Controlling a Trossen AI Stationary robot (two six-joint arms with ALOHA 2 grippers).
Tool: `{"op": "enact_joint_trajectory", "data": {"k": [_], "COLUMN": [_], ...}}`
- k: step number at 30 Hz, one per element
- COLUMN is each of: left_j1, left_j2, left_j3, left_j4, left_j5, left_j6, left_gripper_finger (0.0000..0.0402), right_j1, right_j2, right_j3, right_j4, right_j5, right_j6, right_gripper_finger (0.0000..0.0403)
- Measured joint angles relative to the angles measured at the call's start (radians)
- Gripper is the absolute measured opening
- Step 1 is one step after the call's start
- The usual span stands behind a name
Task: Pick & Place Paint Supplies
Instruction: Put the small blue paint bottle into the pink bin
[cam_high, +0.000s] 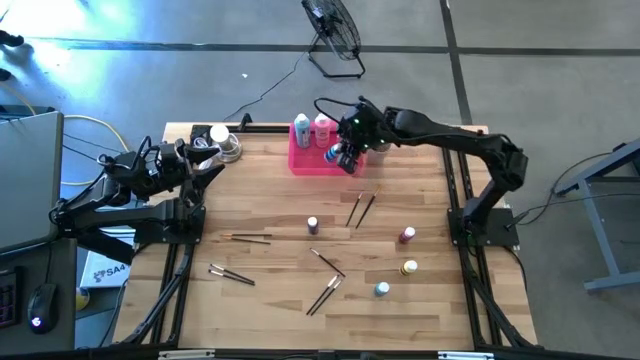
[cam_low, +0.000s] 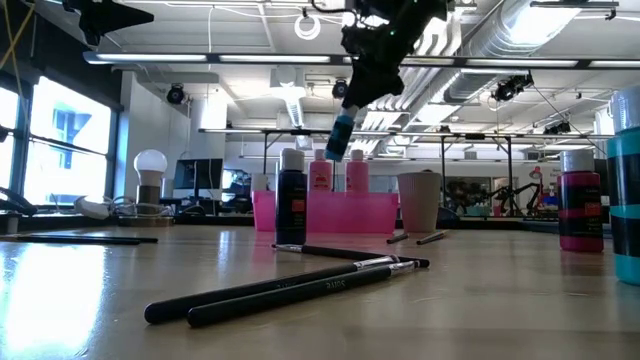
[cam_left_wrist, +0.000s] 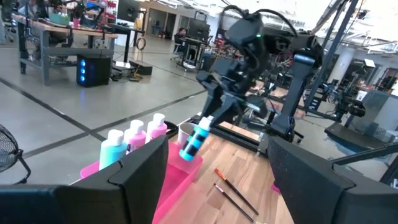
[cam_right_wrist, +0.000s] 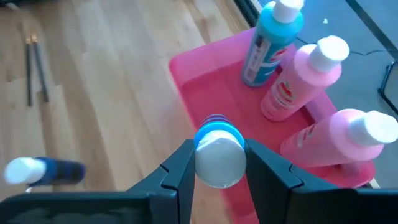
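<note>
Surroundings, high view, clock directions from table centre:

- Bright pink tray (cam_high: 308, 163) at 12 o'clock, near the far edge. Holds three tall white-capped bottles in a row: teal bottle (cam_high: 302, 131), first pink bottle (cam_high: 322, 127), second pink bottle (cam_right_wrist: 339, 134).
- Pale beige cup (cam_low: 419, 201) just beside the tray in the low view.
- Loose on the wood: purple tiny bottle (cam_high: 313, 225) near centre; dark red tiny bottle (cam_high: 407, 235) at 3 o'clock; yellow tiny bottle (cam_high: 409, 268) and teal tiny bottle (cam_high: 381, 290) at 4 to 5 o'clock.
- Thin paintbrushes (cam_high: 361, 208) at 1 o'clock; more pairs at 6, 8 and 9 o'clock, all flat and well apart from the tray.
- Dark-bodied bottle (cam_low: 291, 201) standing in front of the tray in the low view.
- Floor fan (cam_high: 333, 30) beyond the table at 12 o'clock.

Held item:

- Right gripper (cam_right_wrist: 216, 163) above the tray's 3 o'clock end, clear of the three tall bottles.
- Fingers (cam_right_wrist: 180, 171) part closed, clamped on a small blue bottle (cam_right_wrist: 217, 149), one finger on each side just below the white cap.
- Bottle hanging tilted, cap uppermost between the fingers, body angled down over the tray floor, not touching it.

Idle arm:

- Left gripper (cam_high: 212, 160) at 10 o'clock by the table's far left corner, fingers wide apart, nothing between them.
</note>
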Motion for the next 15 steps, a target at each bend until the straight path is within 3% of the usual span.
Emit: {"op": "enact_joint_trajectory", "data": {"k": [15], "left_j1": [0.000], "left_j2": [0.000], "left_j3": [0.000], "left_j4": [-0.001], "left_j5": [0.000], "left_j6": [0.000], "left_gripper_finger": [0.0271], "right_j1": [-0.095], "right_j2": [0.087], "right_j3": [-0.003], "right_j4": [-0.057], "right_j5": [-0.009], "right_j6": [-0.025], "right_gripper_finger": [0.0115]}}
